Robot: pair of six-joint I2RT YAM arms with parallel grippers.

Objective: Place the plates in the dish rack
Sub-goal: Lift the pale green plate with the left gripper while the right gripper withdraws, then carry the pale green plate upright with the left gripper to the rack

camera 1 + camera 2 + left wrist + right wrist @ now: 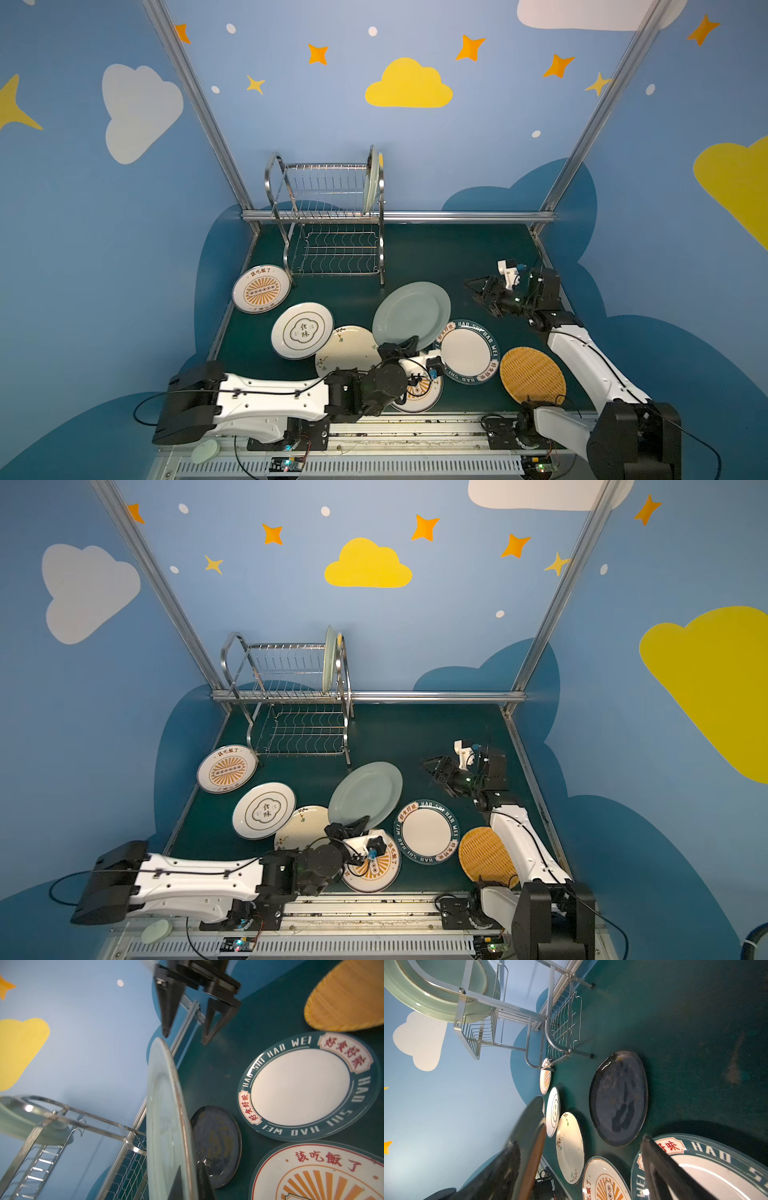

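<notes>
Top views: dish rack sits back-left on the worktop, one racked green plate at its right end. The pale green plate is tilted up off the worktop, near rim clamped in the left hand; rack lies ahead, slightly left. The right hand gapes wide, empty, well apart.

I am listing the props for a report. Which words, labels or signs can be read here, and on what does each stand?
"HAO SHI HAO WEI": twice round the rim of the teal-rimmed plate.
"好食好味": red, on two labels on that rim.
"該吃飯了": on the near sunburst plate and the far sunburst plate.
"食味": in the emblem of the cloud-emblem plate.
Lower rim of the far sunburst plate: too small to read.
</notes>
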